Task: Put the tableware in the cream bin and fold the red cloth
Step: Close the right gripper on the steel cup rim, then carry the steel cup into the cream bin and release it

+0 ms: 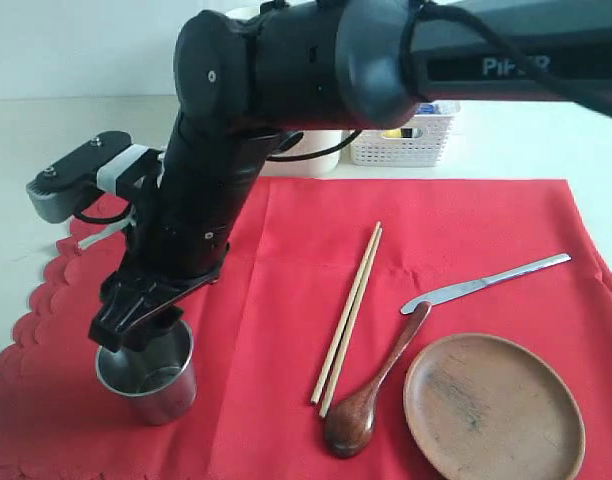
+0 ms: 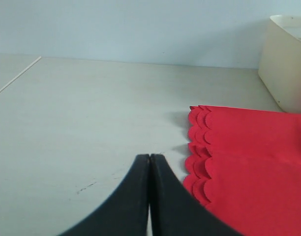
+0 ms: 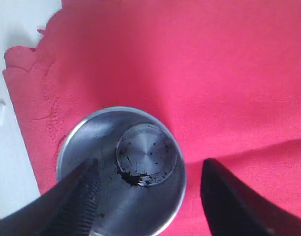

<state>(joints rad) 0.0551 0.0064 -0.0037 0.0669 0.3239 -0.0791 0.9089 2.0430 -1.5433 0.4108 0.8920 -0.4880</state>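
Both jaws of right gripper (image 3: 150,169) stood wide, nothing gripped, one side over the rim of steel cup (image 3: 140,147), other outside, prob lining up to pinch its wall. Cup sat upright, mouth up, long axis vertical, on red cloth (image 3: 214,73) nr scalloped edge. Left gripper (image 2: 149,164) shut, empty, over bare counter (image 2: 81,123)

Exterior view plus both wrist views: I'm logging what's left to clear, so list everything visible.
steel cup: 1, silver, cloth's left
chopsticks: 2, pale, cloth centre
knife: 1, silver, cloth's right
spoon: 1, dark brown, beside plate
plate: 1, brown, cloth's right
red cloth: 1, red, on table
cream bin: 1, cream, beyond cloth
lattice basket: 1, white, beyond cloth
table: 1, pale, underneath
left end effector: 1, black, shut, over table
right end effector: 1, black, open, at steel cup
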